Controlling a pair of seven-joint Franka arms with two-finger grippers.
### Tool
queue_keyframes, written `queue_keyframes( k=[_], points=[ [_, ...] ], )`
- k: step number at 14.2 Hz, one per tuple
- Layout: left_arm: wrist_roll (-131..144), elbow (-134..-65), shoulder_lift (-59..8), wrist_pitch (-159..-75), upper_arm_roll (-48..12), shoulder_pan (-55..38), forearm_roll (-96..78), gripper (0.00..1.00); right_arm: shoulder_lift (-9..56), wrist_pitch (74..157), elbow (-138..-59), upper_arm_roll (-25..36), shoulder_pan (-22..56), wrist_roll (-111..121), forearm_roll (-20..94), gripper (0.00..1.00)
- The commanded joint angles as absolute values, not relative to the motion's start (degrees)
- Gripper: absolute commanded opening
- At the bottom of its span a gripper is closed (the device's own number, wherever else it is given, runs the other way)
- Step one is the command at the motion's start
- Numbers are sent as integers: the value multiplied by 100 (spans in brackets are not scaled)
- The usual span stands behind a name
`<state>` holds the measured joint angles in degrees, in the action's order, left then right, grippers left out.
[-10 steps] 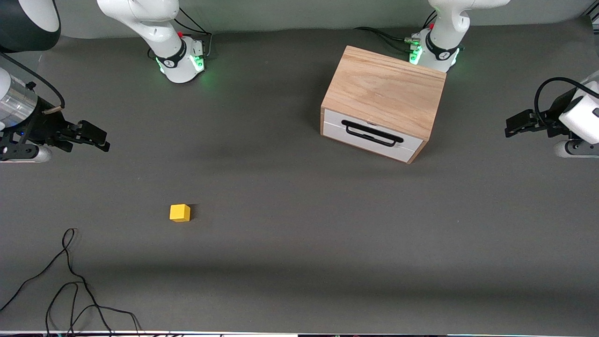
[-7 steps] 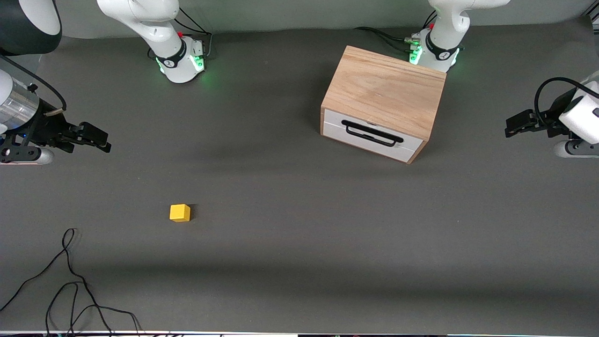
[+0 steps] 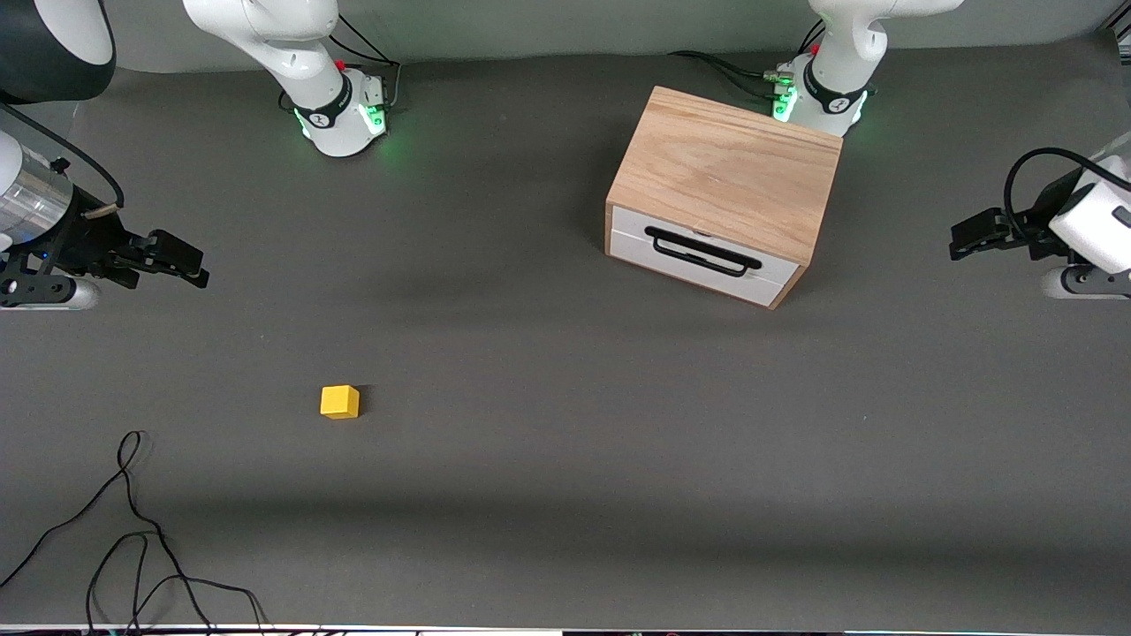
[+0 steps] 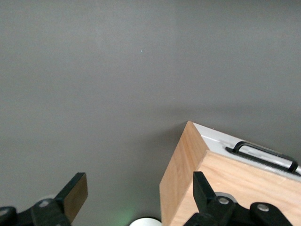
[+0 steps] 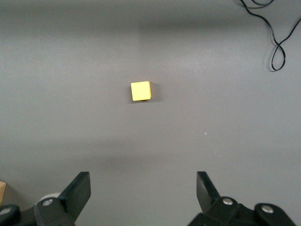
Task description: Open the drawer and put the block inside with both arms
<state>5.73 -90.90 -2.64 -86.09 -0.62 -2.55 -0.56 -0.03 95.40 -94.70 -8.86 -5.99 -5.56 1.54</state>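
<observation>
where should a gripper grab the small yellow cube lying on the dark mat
Probably from straight above, fingers closing across two opposite side faces of the small yellow cube. It sits flat and alone on the dark mat, with every side free.

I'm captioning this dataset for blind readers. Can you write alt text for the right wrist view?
A small yellow block lies alone on the dark grey table, seen from above past the right gripper, whose black fingers stand wide open and empty. A loose black cable curls at one corner.
</observation>
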Motion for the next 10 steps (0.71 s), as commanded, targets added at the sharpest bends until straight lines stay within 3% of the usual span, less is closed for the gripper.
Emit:
queue_keyframes(
  k=[1, 10],
  points=[
    [2322, -9000, -351, -8508, -167, -667, -26, 100, 62, 9387, -9255, -853, -554, -475, 202, 100],
    [9204, -8755, -860, -8701, -588, -2433, -281, 100, 325, 9457, -9246, -879, -545, -457, 193, 100]
  ],
)
